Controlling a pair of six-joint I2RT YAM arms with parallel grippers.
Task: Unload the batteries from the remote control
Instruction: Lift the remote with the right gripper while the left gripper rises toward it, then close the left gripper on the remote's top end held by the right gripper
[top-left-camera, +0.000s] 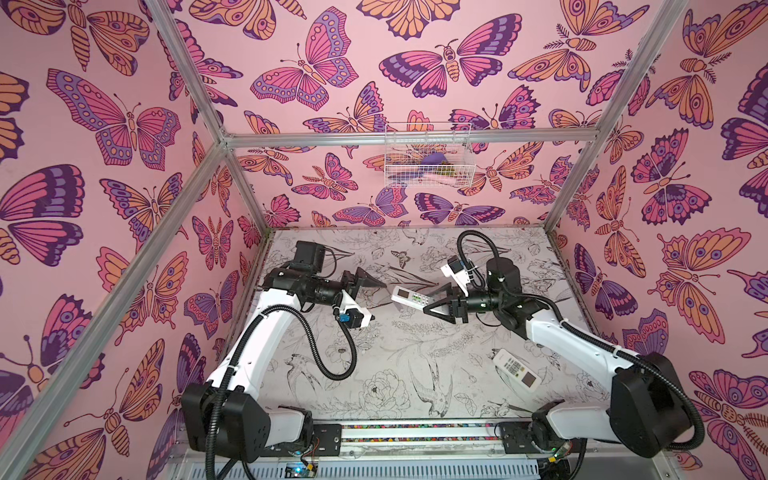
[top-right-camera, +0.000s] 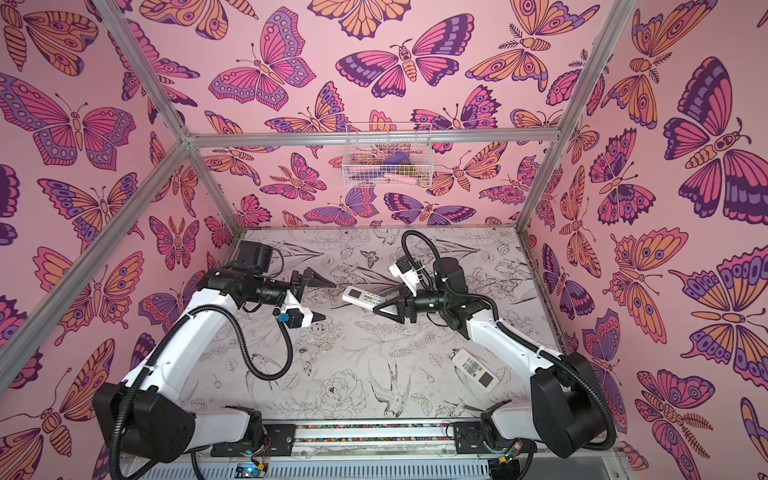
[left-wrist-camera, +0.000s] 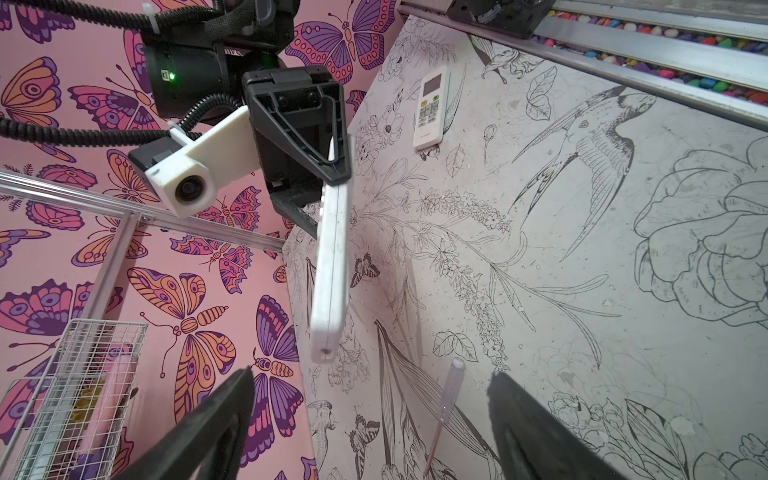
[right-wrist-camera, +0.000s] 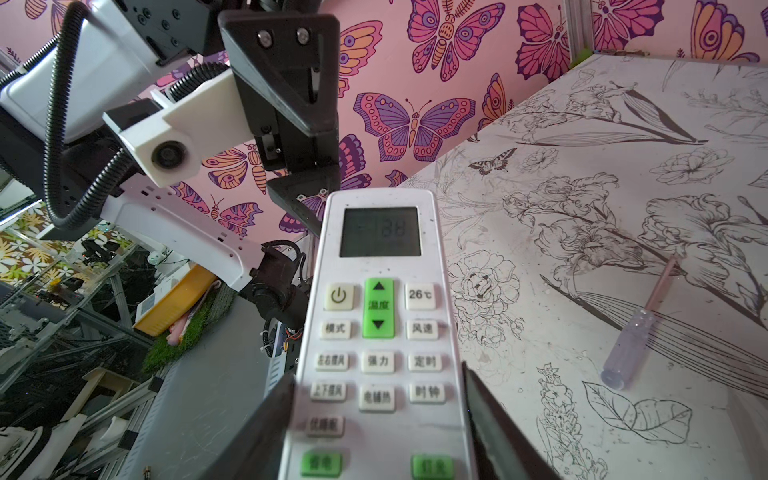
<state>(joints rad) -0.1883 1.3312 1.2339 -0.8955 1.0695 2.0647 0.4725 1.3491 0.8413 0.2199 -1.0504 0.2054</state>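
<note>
Right fingers (top-left-camera: 435, 306) clamp one end of the remote (top-left-camera: 409, 296), aloft toward the table's (top-left-camera: 386, 374) 12 o'clock, batteries unseen — a shove from the left fingers (top-left-camera: 369, 283), gaping empty at its 9 o'clock, may lever it loose.

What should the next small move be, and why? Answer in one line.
Probably ease the open left claw in onto the free end of the remote that the right claw holds in the air; only its button face shows, so the back likely needs opening.
</note>
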